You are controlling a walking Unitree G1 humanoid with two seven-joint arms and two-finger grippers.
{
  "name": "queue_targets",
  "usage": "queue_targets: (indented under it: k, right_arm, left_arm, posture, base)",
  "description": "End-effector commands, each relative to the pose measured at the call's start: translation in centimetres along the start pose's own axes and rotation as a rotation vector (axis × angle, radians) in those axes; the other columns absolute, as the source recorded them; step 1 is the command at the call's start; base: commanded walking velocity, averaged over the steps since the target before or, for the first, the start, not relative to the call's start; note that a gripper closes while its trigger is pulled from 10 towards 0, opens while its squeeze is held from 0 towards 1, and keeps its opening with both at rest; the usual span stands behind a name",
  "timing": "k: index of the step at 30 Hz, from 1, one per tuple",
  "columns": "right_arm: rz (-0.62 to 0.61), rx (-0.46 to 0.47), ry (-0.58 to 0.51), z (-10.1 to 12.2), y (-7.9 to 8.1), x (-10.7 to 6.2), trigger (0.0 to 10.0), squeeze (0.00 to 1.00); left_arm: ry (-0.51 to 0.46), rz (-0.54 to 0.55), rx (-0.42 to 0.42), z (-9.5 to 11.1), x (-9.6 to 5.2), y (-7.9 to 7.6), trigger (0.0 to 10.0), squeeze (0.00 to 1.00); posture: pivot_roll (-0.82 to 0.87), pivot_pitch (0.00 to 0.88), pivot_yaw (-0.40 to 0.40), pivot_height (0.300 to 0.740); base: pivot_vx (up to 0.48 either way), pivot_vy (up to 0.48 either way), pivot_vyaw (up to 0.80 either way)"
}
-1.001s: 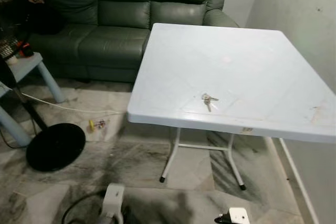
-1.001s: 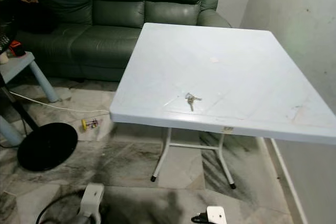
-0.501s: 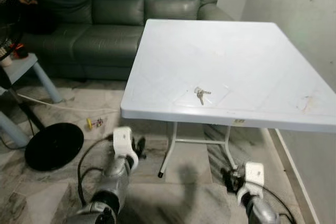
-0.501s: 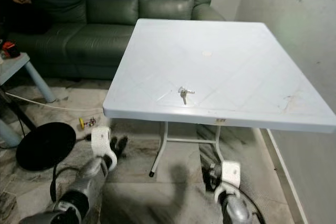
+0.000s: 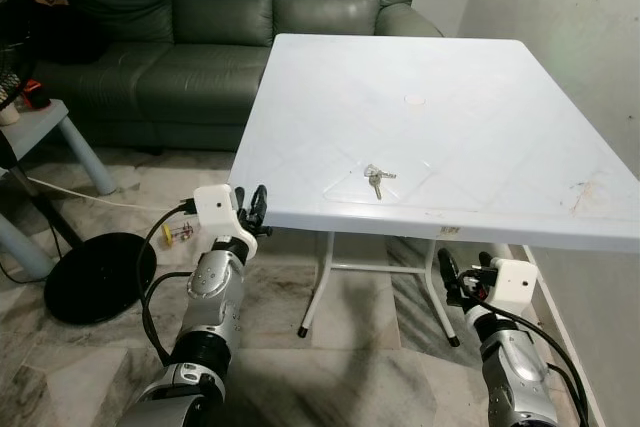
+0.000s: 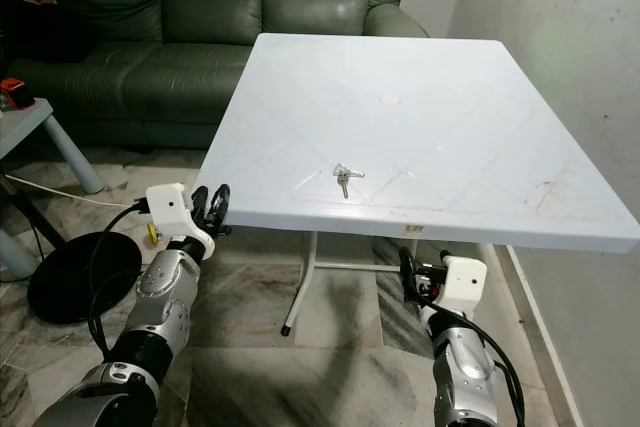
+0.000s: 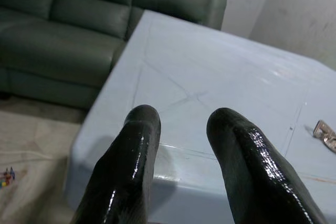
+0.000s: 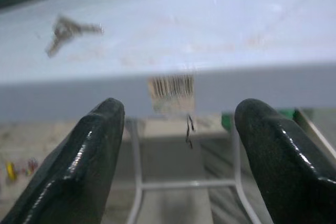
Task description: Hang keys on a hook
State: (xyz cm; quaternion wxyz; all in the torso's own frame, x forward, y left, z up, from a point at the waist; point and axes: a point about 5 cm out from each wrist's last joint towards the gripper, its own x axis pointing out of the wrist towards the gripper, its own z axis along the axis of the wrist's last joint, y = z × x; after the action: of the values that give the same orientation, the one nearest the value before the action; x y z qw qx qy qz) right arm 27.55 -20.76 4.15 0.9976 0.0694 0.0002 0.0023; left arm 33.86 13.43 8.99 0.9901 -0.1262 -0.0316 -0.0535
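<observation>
**Both pincers raised to the table edge, keys not yet taken**

The left gripper [image 5: 252, 213] stands at the near left corner of the white square plastic folding table [image 5: 480, 97], its black fingers [image 7: 131, 150] parted with nothing between them. The right gripper [image 5: 462, 269] sits below the near edge further right, fingers spread wide and empty. The small bunch of metal keys [image 5: 377, 177] lies on the tabletop near the front edge, between the two arms and apart from both.

This looks like the approach step; next, one arm must reach over the edge and close on the keys. No hook is visible.

Half a second ago both arms hung lower, nearer the marbled floor [image 5: 100, 367]. A dark green leather sofa [image 5: 170, 37] stands beyond.
</observation>
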Motion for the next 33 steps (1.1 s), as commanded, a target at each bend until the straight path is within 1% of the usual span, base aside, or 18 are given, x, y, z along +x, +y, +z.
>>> queue_targets:
  k: [1, 2, 5, 9, 10, 11, 12, 13, 15, 16, 17, 18, 20, 22, 23, 26, 29, 33]
  right_arm:
    - [0.025, 0.002, -0.036, 1.0, 0.4, 0.4, 10.0, 0.00]
    - [0.050, 0.003, -0.070, 1.9, 1.0, 0.7, 10.0, 0.00]
    - [0.093, -0.006, -0.116, 3.3, 2.1, 1.1, 10.0, 0.00]
    - [0.125, -0.014, -0.145, 4.4, 3.0, 1.3, 10.0, 0.00]
    - [0.145, -0.025, -0.152, 4.7, 3.6, 1.4, 10.0, 0.00]
    - [0.180, -0.039, -0.150, 5.2, 4.5, 1.4, 10.0, 0.00]
    - [0.180, -0.039, -0.150, 5.2, 4.5, 1.4, 10.0, 0.00]
    - [0.213, -0.057, -0.138, 5.3, 5.2, 1.3, 10.0, 0.00]
    - [0.234, -0.073, -0.127, 5.2, 5.7, 1.1, 10.0, 0.00]
    - [0.266, -0.074, -0.106, 4.9, 6.2, 0.8, 10.0, 0.00]
    - [0.266, -0.074, -0.106, 4.9, 6.2, 0.8, 10.0, 0.00]
    - [0.295, -0.091, -0.084, 4.4, 6.6, 0.5, 10.0, 0.00]
    - [0.312, -0.109, -0.070, 4.2, 6.8, 0.3, 10.0, 0.00]
    - [0.325, -0.114, -0.060, 4.2, 7.2, 0.1, 10.0, 0.00]
    - [0.322, -0.113, -0.063, 4.3, 7.2, 0.1, 10.0, 0.00]
    - [0.318, -0.101, -0.071, 4.8, 7.4, 0.2, 10.0, 0.00]
    - [0.329, -0.112, -0.097, 5.5, 7.8, 0.2, 10.0, 0.00]
    - [0.337, -0.126, -0.105, 5.7, 7.8, 0.0, 10.0, 0.00]
  left_arm:
    - [-0.035, -0.010, 0.007, 0.7, 0.1, -0.3, 10.0, 0.00]
    - [-0.061, -0.015, 0.015, 1.3, 0.0, -0.5, 10.0, 0.00]
    - [-0.094, -0.025, 0.037, 2.2, -0.1, -0.9, 10.0, 0.00]
    - [-0.114, -0.044, 0.053, 2.9, -0.3, -1.3, 10.0, 0.00]
    - [-0.114, -0.057, 0.050, 3.1, -0.5, -1.4, 10.0, 0.00]
    - [-0.111, -0.081, 0.040, 3.3, -0.9, -1.6, 10.0, 0.00]
    - [-0.111, -0.081, 0.040, 3.3, -0.9, -1.6, 10.0, 0.00]
    - [-0.100, -0.106, 0.047, 3.2, -1.3, -1.7, 10.0, 0.00]
    - [-0.080, -0.118, 0.040, 3.0, -1.7, -1.5, 10.0, 0.00]
    - [-0.054, -0.129, 0.046, 2.6, -2.0, -1.3, 10.0, 0.00]
    - [-0.054, -0.129, 0.046, 2.6, -2.0, -1.3, 10.0, 0.00]
    - [-0.033, -0.133, 0.066, 2.3, -2.2, -1.0, 10.0, 0.00]
    - [-0.018, -0.125, 0.047, 2.1, -2.3, -0.7, 10.0, 0.00]
    - [-0.002, -0.110, 0.054, 2.2, -2.4, -0.3, 10.0, 0.00]
    - [-0.009, -0.112, 0.040, 2.4, -2.4, -0.3, 10.0, 0.00]
    - [-0.010, -0.118, 0.032, 2.7, -2.5, -0.4, 10.0, 0.00]
    - [-0.013, -0.142, 0.029, 2.8, -3.1, -0.6, 10.0, 0.00]
    - [-0.005, -0.163, 0.030, 2.7, -3.5, -0.7, 10.0, 0.00]
  posture:
    - [0.11, 0.000, -0.017, 0.740]
    - [0.11, 0.000, -0.021, 0.740]
    - [0.11, 0.000, -0.025, 0.740]
    - [0.11, 0.000, -0.028, 0.740]
    - [0.11, 0.000, -0.027, 0.740]
    - [0.12, 0.000, -0.027, 0.740]
    - [0.12, 0.000, -0.027, 0.740]
    - [0.12, 0.000, -0.027, 0.740]
    - [0.11, 0.000, -0.024, 0.740]
    - [0.11, 0.000, -0.024, 0.740]
    - [0.11, 0.000, -0.024, 0.740]
    - [0.11, 0.000, -0.024, 0.740]
    - [0.11, 0.000, -0.024, 0.740]
    - [0.11, 0.000, -0.026, 0.740]
    - [0.11, 0.000, -0.028, 0.740]
    - [0.12, 0.000, -0.030, 0.740]
    - [0.12, 0.003, -0.029, 0.740]
    - [0.12, 0.006, -0.030, 0.740]
  base:
    - [0.000, 0.000, 0.00]
    - [0.000, 0.000, 0.00]
    - [0.000, 0.000, 0.00]
    - [0.000, 0.000, 0.00]
    - [0.000, 0.000, 0.00]
    - [0.000, 0.000, 0.00]
    - [0.000, 0.000, 0.00]
    - [0.000, 0.000, 0.00]
    - [0.000, 0.000, 0.00]
    - [0.000, 0.000, 0.00]
    - [0.000, 0.000, 0.00]
    - [0.000, 0.000, 0.00]
    - [0.000, 0.000, 0.00]
    - [0.000, 0.000, 0.00]
    - [0.000, 0.000, 0.00]
    - [0.000, 0.000, 0.00]
    - [0.000, 0.000, 0.00]
    - [0.270, 0.000, 0.00]
